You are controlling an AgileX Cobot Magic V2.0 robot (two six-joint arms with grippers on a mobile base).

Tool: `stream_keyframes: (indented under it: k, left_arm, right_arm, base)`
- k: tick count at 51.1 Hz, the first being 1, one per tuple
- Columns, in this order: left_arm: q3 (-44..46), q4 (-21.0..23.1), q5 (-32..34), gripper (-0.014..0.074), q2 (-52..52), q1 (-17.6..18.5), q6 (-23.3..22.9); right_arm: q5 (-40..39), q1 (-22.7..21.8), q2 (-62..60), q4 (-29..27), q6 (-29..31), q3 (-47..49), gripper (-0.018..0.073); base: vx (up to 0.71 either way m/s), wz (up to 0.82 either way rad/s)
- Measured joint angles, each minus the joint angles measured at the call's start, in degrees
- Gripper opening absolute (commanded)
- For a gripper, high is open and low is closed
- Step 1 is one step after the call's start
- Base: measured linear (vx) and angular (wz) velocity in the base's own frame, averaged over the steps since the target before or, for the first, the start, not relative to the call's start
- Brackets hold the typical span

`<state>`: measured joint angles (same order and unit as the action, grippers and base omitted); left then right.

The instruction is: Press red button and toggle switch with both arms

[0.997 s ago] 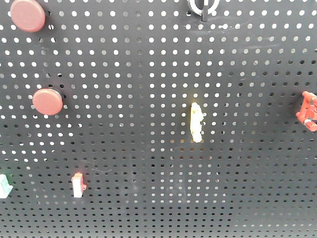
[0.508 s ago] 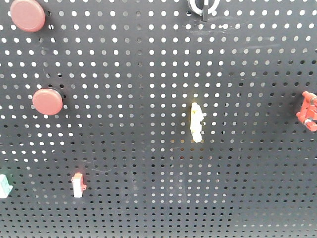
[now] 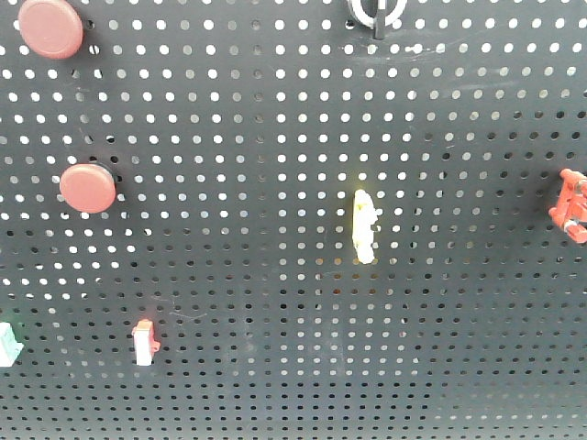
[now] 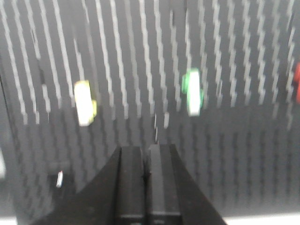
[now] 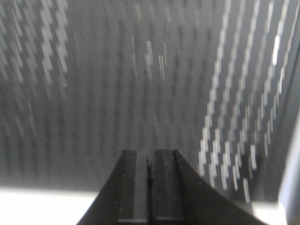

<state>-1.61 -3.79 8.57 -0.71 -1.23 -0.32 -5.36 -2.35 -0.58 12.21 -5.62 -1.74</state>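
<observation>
In the front view a dark pegboard [image 3: 275, 119] carries two round red buttons, one at the top left [image 3: 50, 27] and one lower [image 3: 88, 188]. The toggle switch [image 3: 376, 14], a silvery ring with a black lever, is cut by the top edge. Neither arm shows in this view. In the left wrist view my left gripper [image 4: 146, 149] is shut and empty, facing the blurred board. In the right wrist view my right gripper [image 5: 150, 152] is shut and empty, facing a blurred bare stretch of board [image 5: 140, 93].
The board also holds a pale yellow upright lever [image 3: 364, 226], a red-and-white rocker switch [image 3: 144, 342], a green-white part [image 3: 7, 345] and a red part [image 3: 570, 203]. The left wrist view shows blurred yellow [image 4: 84, 103] and green [image 4: 192, 92] parts.
</observation>
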Motion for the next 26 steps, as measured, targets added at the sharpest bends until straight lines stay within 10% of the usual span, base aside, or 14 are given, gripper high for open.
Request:
stream_keyframes:
  k: [26]
  left_arm:
    - [38.9, 0.0, -3.9, 0.0002, 11.2, 0.0, -2.0]
  right_arm:
    - [7.0, 0.0, 12.8, -0.5, -4.9, 35.2, -0.0004]
  base:
    - [0.0, 0.0]
